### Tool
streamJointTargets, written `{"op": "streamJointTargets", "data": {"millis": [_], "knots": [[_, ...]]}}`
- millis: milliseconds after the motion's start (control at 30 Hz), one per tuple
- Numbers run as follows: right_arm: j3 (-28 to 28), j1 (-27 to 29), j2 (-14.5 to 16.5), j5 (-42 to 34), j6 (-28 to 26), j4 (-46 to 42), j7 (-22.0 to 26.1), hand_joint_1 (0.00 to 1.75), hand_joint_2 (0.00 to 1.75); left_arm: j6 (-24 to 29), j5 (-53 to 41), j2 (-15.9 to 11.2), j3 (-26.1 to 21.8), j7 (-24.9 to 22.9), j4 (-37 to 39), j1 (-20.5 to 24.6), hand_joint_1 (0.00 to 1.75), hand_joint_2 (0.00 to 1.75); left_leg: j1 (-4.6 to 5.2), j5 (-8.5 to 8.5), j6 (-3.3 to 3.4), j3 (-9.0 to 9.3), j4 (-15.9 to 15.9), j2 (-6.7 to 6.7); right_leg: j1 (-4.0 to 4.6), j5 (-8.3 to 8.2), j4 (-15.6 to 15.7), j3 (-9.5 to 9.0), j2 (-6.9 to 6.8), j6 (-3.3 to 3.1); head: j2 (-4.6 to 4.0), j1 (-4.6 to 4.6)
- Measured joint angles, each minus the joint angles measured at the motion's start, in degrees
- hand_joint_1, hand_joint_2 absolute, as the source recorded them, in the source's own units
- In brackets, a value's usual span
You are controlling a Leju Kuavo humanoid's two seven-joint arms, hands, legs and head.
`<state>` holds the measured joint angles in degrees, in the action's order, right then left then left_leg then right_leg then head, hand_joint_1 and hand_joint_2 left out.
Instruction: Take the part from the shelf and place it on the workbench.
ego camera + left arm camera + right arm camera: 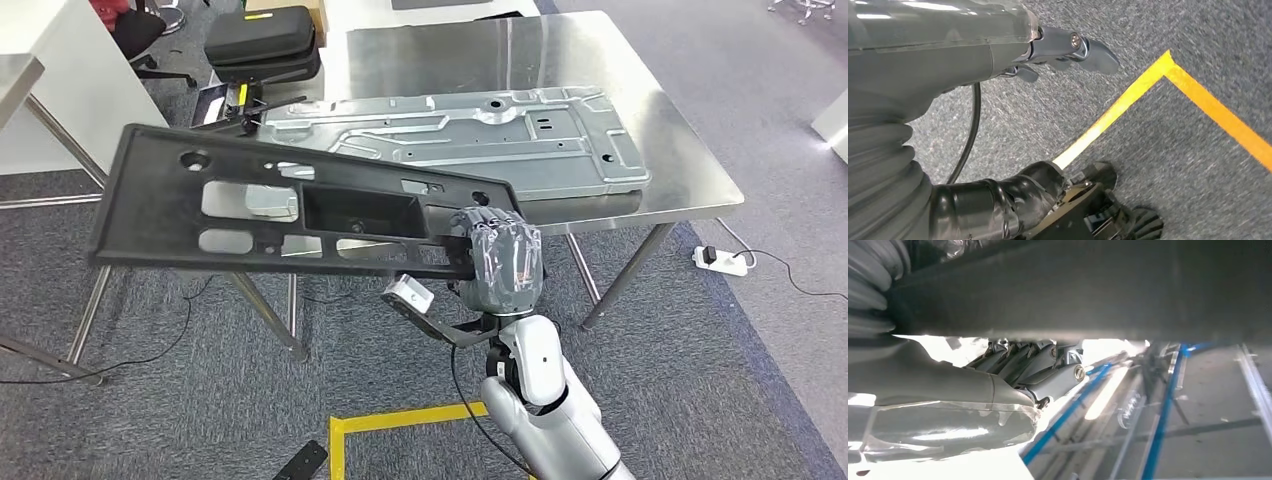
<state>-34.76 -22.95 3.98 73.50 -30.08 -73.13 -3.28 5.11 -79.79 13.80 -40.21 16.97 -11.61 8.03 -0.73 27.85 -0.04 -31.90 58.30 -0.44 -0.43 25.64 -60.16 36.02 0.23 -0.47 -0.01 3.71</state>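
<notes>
My right hand (497, 262) is gripping one end of the long black part (270, 205), carrying it in the air just short of the steel tabletop (690, 165). Next I'm guessing it needs lowering beside the grey panel (455, 135) there. My left hand (1063, 50) is hanging over carpet, holding nothing, with its fingers open.

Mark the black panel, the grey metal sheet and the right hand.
black panel (150, 205): head view, solid face near its left end.
metal sheet (480, 150): head view, middle of its stamped surface, lying on the steel table.
right hand (500, 262): head view, back of the hand gripping the panel's end.
</notes>
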Motion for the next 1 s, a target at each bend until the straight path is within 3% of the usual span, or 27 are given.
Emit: {"op": "streamJointTargets", "data": {"millis": [67, 100, 200, 233, 267, 300, 367, 400, 533, 600, 700, 733, 767, 800, 867, 900, 933, 1000], "knots": [[0.2, 0.0, 0.0, 0.0, 0.0, 0.1, -0.1, 1.75, 1.75, 0.0, 0.0, 0.0, 0.1, 0.0, 0.0, 0.0, 0.00, 1.75, -0.11, 0.95, -0.59, -0.20, 1.1, 0.08, -0.22, 0.11, 0.6, -0.61, 0.02, -0.67, 0.00, -0.03], [0.3, -0.1, 0.0, 0.0, -0.1, 0.1, -0.1, 1.75, 1.75, 0.0, 0.0, 0.0, 0.1, 0.0, 0.0, 0.0, 0.00, 1.75, -0.15, 2.06, -0.84, -1.14, 3.2, 0.10, -0.32, 0.18, 0.8, -1.00, -0.05, -1.03, 0.00, -0.04], [0.5, -0.2, 0.1, 0.0, -0.2, 0.4, -0.1, 1.75, 1.75, 0.0, 0.0, 0.0, 0.2, 0.0, 0.0, 0.0, 0.00, 1.75, -0.24, 5.94, -1.25, -7.18, 14.1, 0.13, -0.16, 0.65, 0.9, -1.63, -0.14, -1.69, 0.00, -0.08], [0.6, -0.1, 0.0, 0.0, -0.2, 0.5, -0.1, 1.75, 1.75, 0.0, 0.0, 0.0, 0.2, 0.0, 0.0, -0.1, 0.00, 1.75, -0.25, 5.89, -1.25, -8.67, 16.1, 0.13, -0.08, 0.84, 0.9, -1.83, -0.07, -1.77, 0.00, -0.09], [0.6, 0.0, 0.0, 0.0, -0.2, 0.6, -0.1, 1.75, 1.75, 0.0, 0.0, 0.0, 0.2, 0.0, 0.0, -0.2, 0.00, 1.75, -0.24, 4.69, -1.15, -9.16, 16.0, 0.13, 0.00, 1.04, 0.9, -2.11, 0.01, -1.79, 0.00, -0.08], [0.7, 0.0, 0.0, 0.0, -0.2, 0.6, -0.1, 1.75, 1.75, 0.0, 0.1, -0.1, 0.2, 0.0, 0.0, -0.2, 0.00, 1.75, -0.21, 2.42, -0.93, -8.46, 13.5, 0.13, 0.08, 1.29, 0.9, -2.50, 0.10, -1.76, 0.00, -0.09], [0.8, 0.0, 0.0, 0.0, -0.2, 0.7, -0.1, 1.75, 1.75, 0.0, 0.1, -0.1, 0.2, 0.0, 0.0, -0.2, 0.00, 1.75, 0.05, -2.08, -0.20, -5.35, 5.7, 0.13, 0.26, 1.86, 0.9, -3.26, 0.18, -1.57, 0.00, -0.05], [0.9, -0.1, 0.0, 0.0, -0.2, 0.7, -0.1, 1.75, 1.75, 0.0, 0.1, -0.1, 0.2, 0.0, 0.0, -0.1, 0.00, 1.75, 0.25, -3.14, 0.17, -3.99, 2.6, 0.14, 0.33, 2.06, 0.9, -3.41, 0.21, -1.38, 0.00, -0.07], [1.0, -0.1, 0.0, 0.0, -0.3, 0.7, -0.1, 1.75, 1.75, -0.1, 0.1, -0.1, 0.3, 0.0, 0.0, -0.1, 0.00, 1.75, 0.42, -3.00, 1.00, -2.75, -0.3, 0.15, 0.29, 2.35, 1.1, -3.28, 0.14, -0.31, 0.01, -0.02], [1.1, -0.2, 0.0, 0.0, -0.4, 0.6, -0.1, 1.75, 1.75, -0.1, 0.1, -0.1, 0.3, 0.0, 0.0, -0.1, 0.00, 1.75, 0.05, -3.11, 1.53, -2.14, -1.0, 0.20, 0.28, 3.69, -1.1, -2.32, 0.05, 0.25, 0.00, 0.01], [1.3, -0.1, 0.0, 0.0, -0.5, 0.6, -0.1, 1.75, 1.75, -0.1, 0.1, -0.1, 0.3, 0.0, 0.0, 0.0, 0.00, 1.75, -0.05, -2.73, 1.98, -1.61, -1.2, 0.22, -0.05, 7.79, -11.6, 3.54, 0.00, 0.89, 0.01, 0.05], [1.3, 0.1, -0.1, 0.0, -0.5, 0.6, -0.1, 1.75, 1.75, -0.1, 0.1, -0.1, 0.3, 0.0, 0.0, -0.1, 0.00, 1.75, -0.05, -2.52, 1.98, -1.43, -1.2, 0.21, -0.21, 8.12, -14.2, 5.31, -0.02, 1.07, 0.01, 0.07], [1.4, 0.3, -0.2, 0.0, -0.5, 0.7, -0.1, 1.75, 1.75, -0.1, 0.1, -0.1, 0.3, 0.0, 0.0, -0.1, 0.00, 1.75, -0.07, -2.28, 1.93, -1.17, -1.1, 0.18, -0.38, 7.25, -14.7, 6.06, -0.03, 1.22, 0.01, 0.07], [1.4, 0.4, -0.3, 0.0, -0.5, 0.7, -0.1, 1.75, 1.75, -0.1, 0.1, -0.1, 0.3, 0.0, 0.0, -0.2, 0.00, 1.75, -0.10, -1.97, 1.82, -0.84, -1.0, 0.15, -0.56, 5.33, -13.0, 5.66, -0.06, 1.32, 0.01, 0.07], [1.5, 0.5, -0.5, 0.0, -0.6, 0.6, -0.1, 1.75, 1.75, -0.1, 0.1, -0.1, 0.3, 0.0, 0.0, -0.3, 0.00, 1.75, -0.13, -1.12, 1.40, -0.21, -0.6, 0.08, -0.80, 0.86, -5.7, 2.71, -0.16, 1.39, 0.01, 0.07], [1.5, 0.5, -0.5, 0.1, -0.7, 0.6, -0.1, 1.75, 1.75, -0.1, 0.1, 0.0, 0.3, 0.0, 0.0, -0.3, 0.00, 1.75, -0.07, -0.70, 1.09, -0.08, -0.3, 0.05, -0.75, -0.20, -2.6, 1.31, -0.15, 1.28, 0.01, 0.06], [1.6, 0.6, -0.6, 0.1, -0.7, 0.5, -0.1, 1.75, 1.75, -0.1, 0.1, 0.0, 0.3, 0.0, 0.0, -0.2, 0.00, 1.75, 0.00, -0.39, 0.76, -0.05, -0.1, 0.03, -0.65, -0.49, -0.8, 0.46, -0.10, 1.10, 0.00, 0.04], [1.8, 0.8, -0.8, 0.3, -0.8, 0.4, -0.2, 1.75, 1.75, -0.1, 0.2, 0.0, 0.3, 0.0, 0.0, -0.2, 0.00, 1.75, 0.06, -0.17, 0.14, -0.05, -0.1, 0.02, -0.37, 0.15, -0.1, 0.11, 0.12, 0.50, 0.00, 0.03]]}}
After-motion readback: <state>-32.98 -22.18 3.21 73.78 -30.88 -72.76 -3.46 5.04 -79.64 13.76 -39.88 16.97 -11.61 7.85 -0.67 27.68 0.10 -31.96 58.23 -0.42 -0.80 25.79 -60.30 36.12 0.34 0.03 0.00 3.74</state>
